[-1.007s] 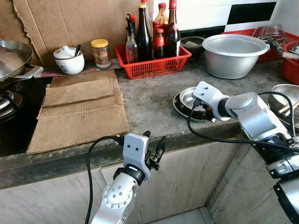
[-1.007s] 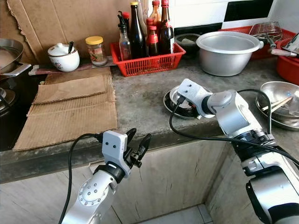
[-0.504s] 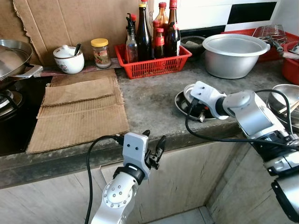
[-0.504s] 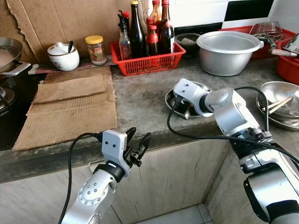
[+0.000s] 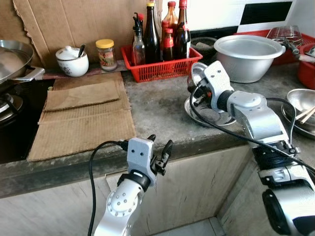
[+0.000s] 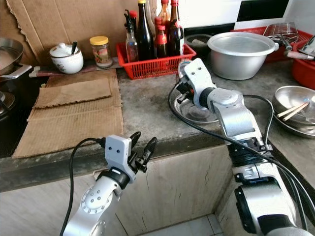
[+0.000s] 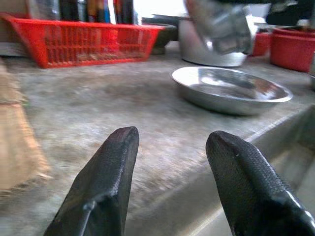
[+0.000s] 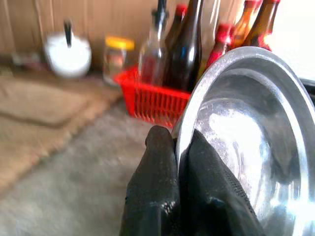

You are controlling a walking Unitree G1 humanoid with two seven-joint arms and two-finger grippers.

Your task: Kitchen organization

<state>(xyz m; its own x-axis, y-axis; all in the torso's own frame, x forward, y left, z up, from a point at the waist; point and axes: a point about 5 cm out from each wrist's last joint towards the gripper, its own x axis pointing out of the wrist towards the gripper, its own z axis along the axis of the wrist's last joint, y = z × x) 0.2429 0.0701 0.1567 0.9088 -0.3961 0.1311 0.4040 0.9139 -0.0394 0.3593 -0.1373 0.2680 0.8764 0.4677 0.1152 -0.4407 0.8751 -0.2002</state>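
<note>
Two grippers split the work, placed here by the red basket (image 5: 160,64) of sauce bottles. Well to its left lie the cardboard sheets (image 5: 83,115), probably guarding the desk (image 5: 157,110) beside the stove. Below and in front of the basket, off the desk edge, the left gripper (image 5: 160,155) waits with fingers wide and nothing between them. Just right of the basket, the right gripper (image 5: 197,91) pinches the rim of a small steel dish (image 8: 246,123), lifted and tipped on edge, likely for stacking elsewhere. A second steel plate (image 7: 231,91) rests flat on the desk beneath it. The right wrist view shows the fingers (image 8: 162,196) clamped either side of the rim, which the arm hides from the head views.
</note>
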